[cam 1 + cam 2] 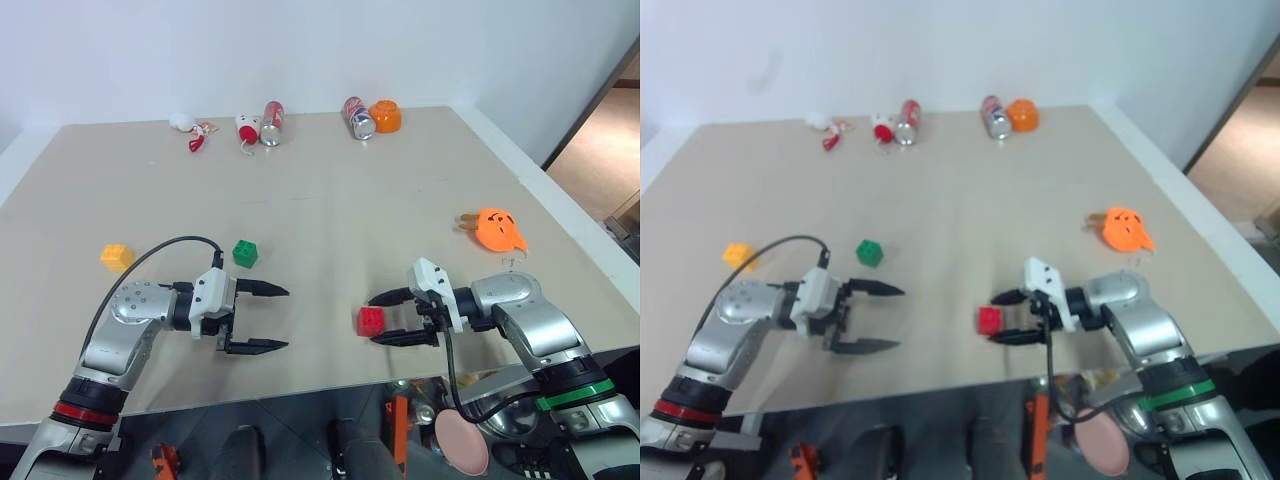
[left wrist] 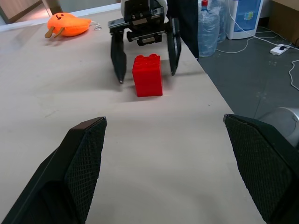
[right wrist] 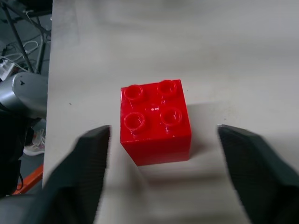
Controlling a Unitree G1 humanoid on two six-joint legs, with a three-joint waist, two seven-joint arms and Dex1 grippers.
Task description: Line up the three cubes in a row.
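The red cube (image 1: 370,321) sits studs-up near the table's front edge. My right gripper (image 1: 377,320) is open around it, one black finger on each side, with a gap showing on both sides in the right wrist view, where the red cube (image 3: 154,121) is close up. The green cube (image 1: 245,253) stands left of centre, and the yellow-orange cube (image 1: 117,257) lies further left. My left gripper (image 1: 286,318) hangs open and empty just below the green cube, pointing right toward the red cube (image 2: 147,77).
An orange pumpkin-face toy (image 1: 495,228) lies at the right. Along the far edge of the table (image 1: 330,200) are two cans (image 1: 271,123) (image 1: 358,118), an orange bowl (image 1: 386,116) and small red-and-white items (image 1: 195,133). The front edge runs close below both grippers.
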